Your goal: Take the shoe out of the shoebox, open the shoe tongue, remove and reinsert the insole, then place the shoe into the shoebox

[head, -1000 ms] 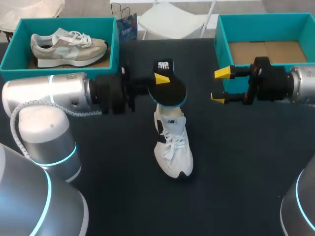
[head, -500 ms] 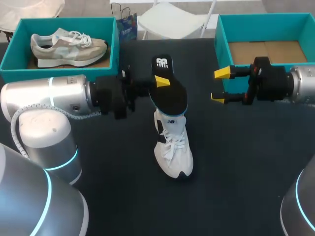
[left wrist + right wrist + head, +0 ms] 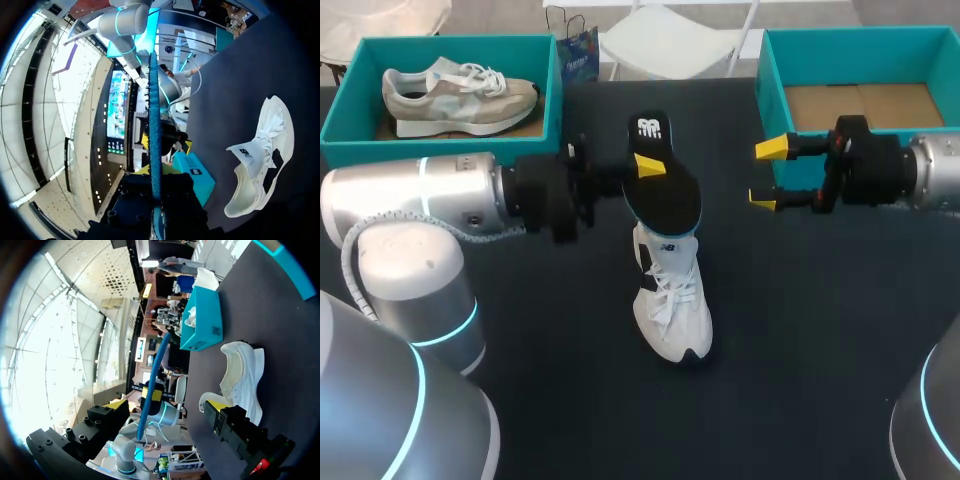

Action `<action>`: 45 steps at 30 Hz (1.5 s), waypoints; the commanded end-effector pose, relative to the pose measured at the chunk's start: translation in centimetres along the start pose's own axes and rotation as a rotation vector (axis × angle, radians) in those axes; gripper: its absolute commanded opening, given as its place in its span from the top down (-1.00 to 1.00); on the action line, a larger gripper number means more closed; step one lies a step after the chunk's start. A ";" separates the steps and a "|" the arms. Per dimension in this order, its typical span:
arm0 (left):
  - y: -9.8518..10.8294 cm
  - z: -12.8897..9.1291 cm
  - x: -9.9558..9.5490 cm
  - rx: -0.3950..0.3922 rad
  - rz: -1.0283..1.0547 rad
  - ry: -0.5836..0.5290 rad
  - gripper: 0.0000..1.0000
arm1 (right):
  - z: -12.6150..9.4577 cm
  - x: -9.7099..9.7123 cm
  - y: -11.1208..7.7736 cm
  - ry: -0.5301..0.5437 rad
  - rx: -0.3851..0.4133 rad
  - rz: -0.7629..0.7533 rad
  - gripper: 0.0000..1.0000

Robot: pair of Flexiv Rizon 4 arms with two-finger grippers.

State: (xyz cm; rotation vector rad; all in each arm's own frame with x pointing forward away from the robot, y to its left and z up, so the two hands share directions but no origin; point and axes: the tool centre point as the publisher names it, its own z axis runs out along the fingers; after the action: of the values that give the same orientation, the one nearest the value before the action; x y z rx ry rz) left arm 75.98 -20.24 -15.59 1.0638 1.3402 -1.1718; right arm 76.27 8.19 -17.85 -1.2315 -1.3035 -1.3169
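Note:
A white shoe (image 3: 670,295) stands on the dark table, toe toward me, and shows beside the left gripper in the left wrist view (image 3: 260,160). Just above its heel my left gripper (image 3: 645,168) is shut on a black insole (image 3: 662,185) with a blue edge. Edge-on, that insole (image 3: 154,125) rises as a blue strip from between the left gripper's (image 3: 155,172) fingers. My right gripper (image 3: 768,174) hangs open and empty to the right of the shoe, in front of the empty teal shoebox (image 3: 772,95). From the right gripper (image 3: 167,405), the shoe (image 3: 240,377) and the insole (image 3: 152,385) lie ahead.
A second teal box (image 3: 345,110) at the back left holds a beige shoe (image 3: 455,95); it also shows in the right wrist view (image 3: 202,317). A small blue bag (image 3: 577,52) stands behind it at the table's far edge.
The left gripper has turned the insole a little, so more of its black top face shows, then held still. The shoe and the right arm have not moved.

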 end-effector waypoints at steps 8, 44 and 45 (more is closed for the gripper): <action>1.8 0.0 1.6 0.095 0.206 0.014 1.00 | 0.1 0.0 0.0 -0.001 -0.001 0.000 -1.00; 4.6 7.1 2.9 0.086 0.255 -0.045 1.00 | 4.8 -0.3 -1.5 0.022 0.189 0.017 0.04; 4.7 7.3 2.9 0.082 0.256 -0.049 1.00 | 4.9 -0.3 -1.5 0.023 0.193 0.017 0.05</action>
State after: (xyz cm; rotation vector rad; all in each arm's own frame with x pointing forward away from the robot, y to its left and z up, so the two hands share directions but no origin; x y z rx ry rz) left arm 81.00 -25.88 -18.68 1.2288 1.0945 -1.0651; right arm 74.91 12.76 -18.33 -1.0944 -1.3652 -1.1650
